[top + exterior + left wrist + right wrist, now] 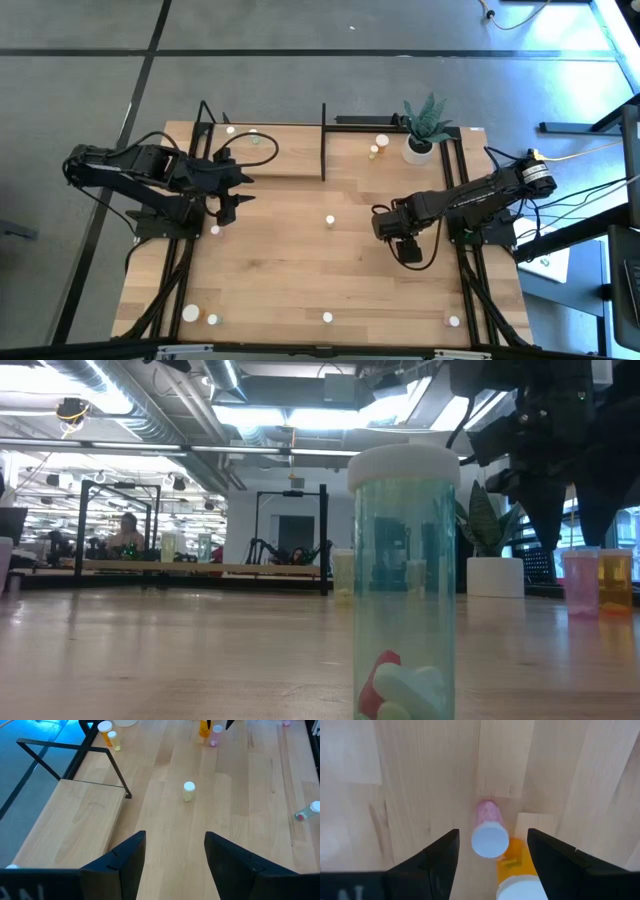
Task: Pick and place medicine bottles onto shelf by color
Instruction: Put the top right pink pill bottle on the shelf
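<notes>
Right wrist view looks straight down between the right gripper [491,865], whose fingers stand apart with nothing clamped; a pink bottle [487,828] and an orange bottle [514,872] stand touching on the table [420,780] between them. In the high view the left gripper [226,208] hovers just beside the shelf [290,150], its fingers also apart and empty. A pale bottle [188,791] stands alone near the table's middle, well apart from both.

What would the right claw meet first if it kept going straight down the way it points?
The pink bottle, standing between the open fingers of the right claw. An orange bottle stands right beside it and might get bumped too.
</notes>
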You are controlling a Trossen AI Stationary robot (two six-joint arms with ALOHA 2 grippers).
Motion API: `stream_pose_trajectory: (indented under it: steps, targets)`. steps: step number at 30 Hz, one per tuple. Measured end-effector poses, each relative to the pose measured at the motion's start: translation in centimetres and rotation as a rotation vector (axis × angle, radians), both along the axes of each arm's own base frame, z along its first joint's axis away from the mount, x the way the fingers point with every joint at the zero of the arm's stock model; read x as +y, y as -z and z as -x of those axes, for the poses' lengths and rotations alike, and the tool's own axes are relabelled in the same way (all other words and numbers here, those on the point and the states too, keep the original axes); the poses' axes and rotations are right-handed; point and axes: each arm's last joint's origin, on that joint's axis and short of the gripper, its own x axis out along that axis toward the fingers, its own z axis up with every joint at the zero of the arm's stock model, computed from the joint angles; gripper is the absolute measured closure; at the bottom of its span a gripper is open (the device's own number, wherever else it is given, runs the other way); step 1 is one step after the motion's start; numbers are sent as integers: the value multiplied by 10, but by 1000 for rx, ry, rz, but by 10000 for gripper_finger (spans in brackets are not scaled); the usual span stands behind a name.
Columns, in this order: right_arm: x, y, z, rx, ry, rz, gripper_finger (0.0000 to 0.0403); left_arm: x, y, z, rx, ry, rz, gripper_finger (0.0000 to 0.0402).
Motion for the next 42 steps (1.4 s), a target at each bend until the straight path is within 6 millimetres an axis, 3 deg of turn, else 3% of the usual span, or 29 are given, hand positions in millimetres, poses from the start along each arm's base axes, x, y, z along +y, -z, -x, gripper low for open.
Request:
stream_pose_trajectory:
  steps: [11, 25, 42]
  targets:
    - [-2, 24, 14, 65, 52, -12, 166, 0, 0, 0, 0, 0, 0, 206]
    - [-2, 26, 8, -5, 59, -2, 169, 0, 0, 0, 0, -1, 2, 206]
    - [-1, 26, 5, -40, 59, -11, 262, 0, 0, 0, 0, -1, 2, 207]
